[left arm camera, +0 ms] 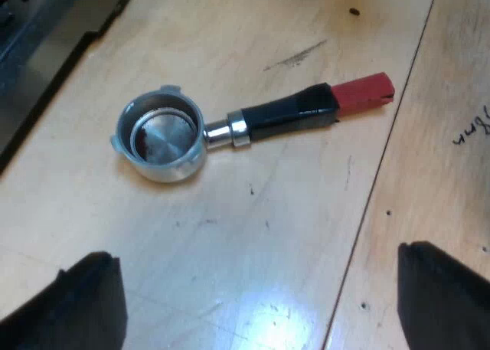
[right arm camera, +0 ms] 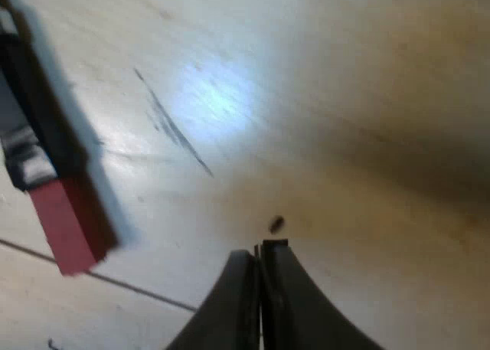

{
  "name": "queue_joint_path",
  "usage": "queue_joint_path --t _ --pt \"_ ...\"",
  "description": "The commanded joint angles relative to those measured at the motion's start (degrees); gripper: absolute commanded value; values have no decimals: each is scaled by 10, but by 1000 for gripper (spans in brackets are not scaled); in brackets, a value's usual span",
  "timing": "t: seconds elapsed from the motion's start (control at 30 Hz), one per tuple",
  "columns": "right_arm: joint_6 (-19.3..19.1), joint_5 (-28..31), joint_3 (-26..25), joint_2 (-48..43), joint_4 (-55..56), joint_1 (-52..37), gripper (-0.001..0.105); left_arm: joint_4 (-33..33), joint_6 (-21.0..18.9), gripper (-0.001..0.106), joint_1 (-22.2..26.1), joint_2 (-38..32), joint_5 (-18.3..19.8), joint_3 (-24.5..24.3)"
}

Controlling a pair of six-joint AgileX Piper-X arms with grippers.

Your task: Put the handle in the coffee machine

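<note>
the holder [left arm camera: 164, 135] lies loose on the table [left arm camera: 291, 235], cup up, not yet locked in. your left gripper [left arm camera: 254, 252] hangs just short of it, fingers spread wide, holding nothing. the handle [left arm camera: 287, 114] runs along the line between those fingers, so you'll likely need a wrist turn. your right gripper [right arm camera: 260, 249] is pinched closed, empty, near the red end [right arm camera: 69, 227].

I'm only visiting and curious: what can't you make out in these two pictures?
- In the left wrist view, the picture's edge cuts off all but a dark corner of the espresso machine.
- In the right wrist view, the edge cuts off the metal holder beyond its red-ended handle.
- The dark speck by the right gripper is too small to identify.
- In the left wrist view, the black writing is cut off by the edge and unreadable.
</note>
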Motion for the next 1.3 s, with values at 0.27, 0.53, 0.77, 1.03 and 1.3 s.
queue_joint_path --t 0.27,0.53,0.77,1.03,1.3 --pt "55 9 7 120 -45 69 0 -9 0 74 -3 1 -7 -6" --pt "71 9 29 193 -108 111 0 -9 0 74 -3 1 -7 -6" --pt "81 6 51 254 -158 118 0 -5 0 74 -3 1 -25 -6" --pt "81 -18 52 304 -174 154 0 26 0 74 -3 3 -55 -6" --pt "96 -23 41 325 -200 234 0 65 0 74 -3 3 -79 -6"
